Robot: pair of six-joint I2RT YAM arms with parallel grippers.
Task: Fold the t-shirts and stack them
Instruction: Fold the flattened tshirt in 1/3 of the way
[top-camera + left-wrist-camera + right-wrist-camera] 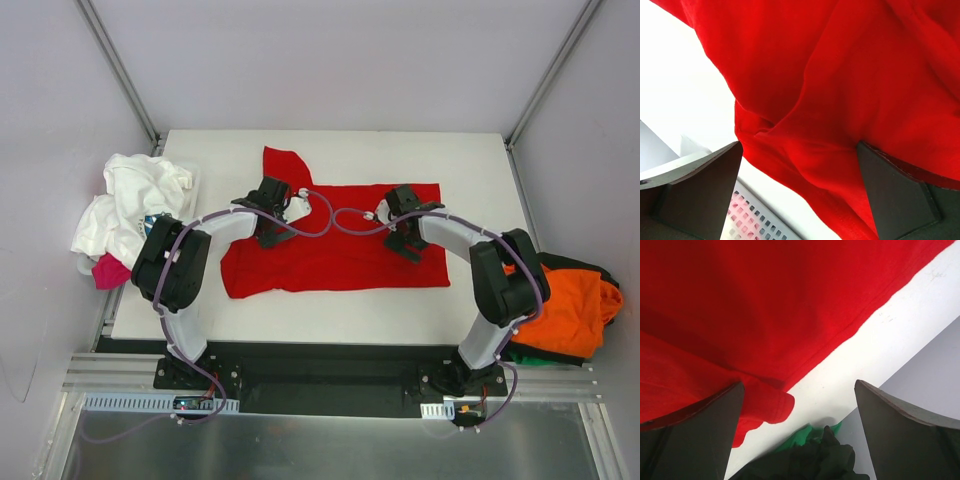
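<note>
A plain red t-shirt (340, 240) lies spread across the middle of the white table (480, 160), one sleeve pointing to the far side. My left gripper (270, 228) hovers over its left part, jaws open, with red cloth (840, 90) bunched between the fingers (715, 185). My right gripper (405, 240) is over the shirt's right part, open, its left finger (705, 430) against a rolled red hem (770, 405). White shirts (130, 200) with a pink one (108, 270) are piled at the left. An orange shirt (570, 310) and a dark/green one (565, 265) lie at the right.
A white perforated basket (760, 220) shows below the left jaws, pink visible through its holes. The dark/green cloth (810, 460) sits past the table's right edge below the right jaws. Grey walls enclose the table on three sides.
</note>
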